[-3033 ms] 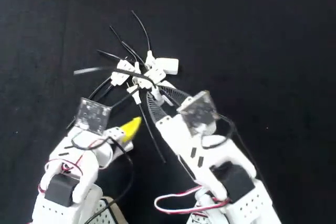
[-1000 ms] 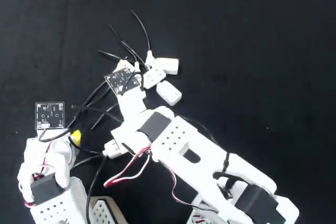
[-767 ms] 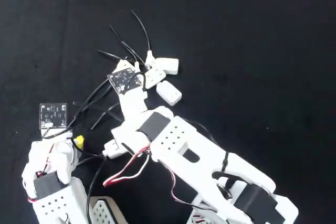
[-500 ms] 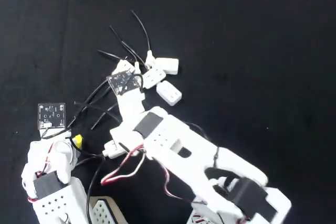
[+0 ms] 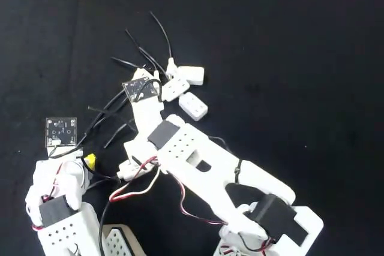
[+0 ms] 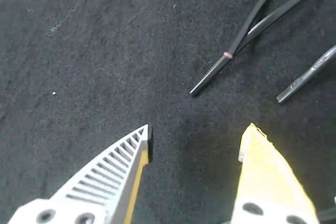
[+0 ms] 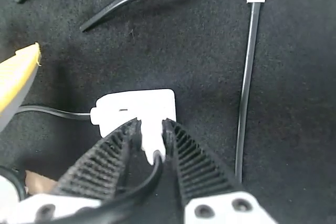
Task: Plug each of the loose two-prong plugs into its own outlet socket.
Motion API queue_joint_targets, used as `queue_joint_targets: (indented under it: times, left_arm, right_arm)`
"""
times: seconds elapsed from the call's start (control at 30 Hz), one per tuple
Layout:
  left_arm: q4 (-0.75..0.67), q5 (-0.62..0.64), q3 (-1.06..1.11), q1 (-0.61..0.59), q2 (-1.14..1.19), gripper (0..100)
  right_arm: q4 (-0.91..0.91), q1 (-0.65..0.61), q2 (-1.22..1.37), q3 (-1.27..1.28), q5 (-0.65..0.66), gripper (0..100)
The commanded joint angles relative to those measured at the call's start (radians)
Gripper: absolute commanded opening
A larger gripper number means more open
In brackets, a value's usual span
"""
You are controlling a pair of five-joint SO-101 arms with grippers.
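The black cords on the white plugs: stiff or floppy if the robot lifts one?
Probably fairly stiff: the cords lie in gentle curves or nearly straight, not in limp coils. Thin, so likely light; one should trail behind the white plug clamped in the right gripper. Several cross, so they may snag.

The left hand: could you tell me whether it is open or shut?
Open: the left hand shows bare table between its spread tips, holding nothing.
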Motion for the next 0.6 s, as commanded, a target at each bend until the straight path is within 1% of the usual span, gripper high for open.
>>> queue_joint_targets:
  times: [0.0,0.17,0.3,0.4,0.57]
  left_arm:
    - [-0.021,-0.009,0.005,0.013,-0.005,27]
    - [-0.021,-0.009,0.005,0.013,-0.005,27]
    - [-0.021,-0.009,0.005,0.013,-0.005,27]
    - [-0.021,-0.009,0.005,0.013,-0.005,27]
    - [-0.021,-0.009,0.005,0.013,-0.005,27]
  right_arm:
    - [0.017,0.021,0.01,0.008,-0.006,1.2]
    - [0.072,0.028,0.013,0.012,0.014,1.2]
    - [0.072,0.055,0.008,0.013,0.017,1.2]
    - [0.072,0.055,0.013,0.018,0.046,1.2]
    - [0.069,0.04,0.015,0.016,0.049,1.2]
